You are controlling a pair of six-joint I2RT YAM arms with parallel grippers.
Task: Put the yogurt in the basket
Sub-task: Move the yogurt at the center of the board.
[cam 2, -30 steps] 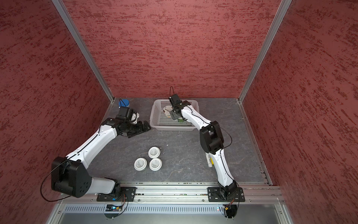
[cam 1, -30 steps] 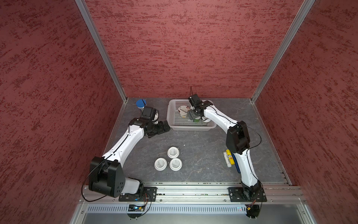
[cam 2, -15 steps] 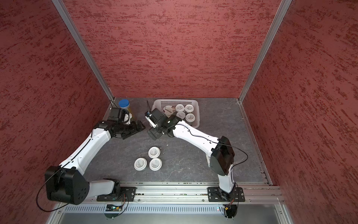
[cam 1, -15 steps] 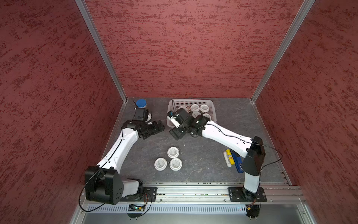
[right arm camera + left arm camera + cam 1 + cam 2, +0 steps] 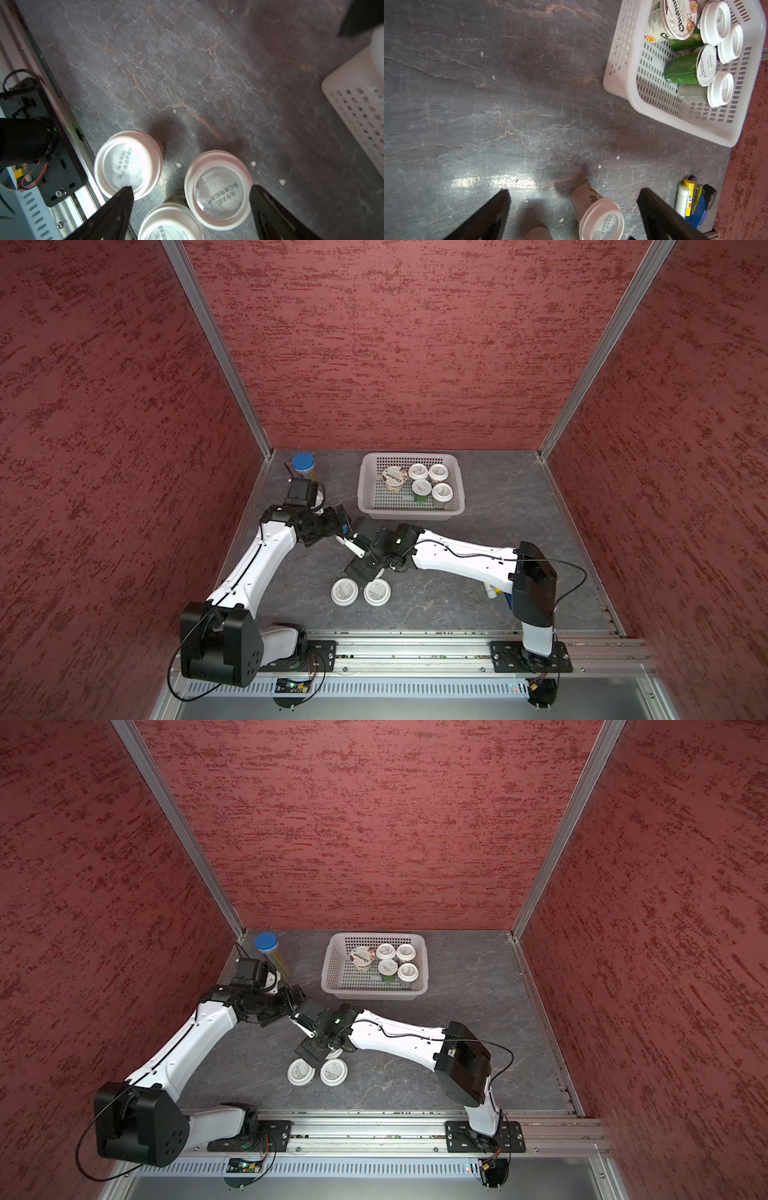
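Observation:
The basket stands at the back of the table and holds several yogurt cups: the Chobani cup and white-lidded ones, among them a green-sided cup. Three white-lidded yogurt cups stand together near the front. Two show in both top views; the third is hidden under my right gripper. In the right wrist view, that gripper hangs open over them, with one cup between its fingers. My left gripper is open and empty, above the table.
A clear tube with a blue cap stands in the back left corner. Markers and a blue stapler lie by the right arm. The two wrists are close together mid-table. The metal rail runs along the front.
My right gripper has left the basket and swung forward and left to hover over the three front cups. The left arm has shifted slightly toward the front.

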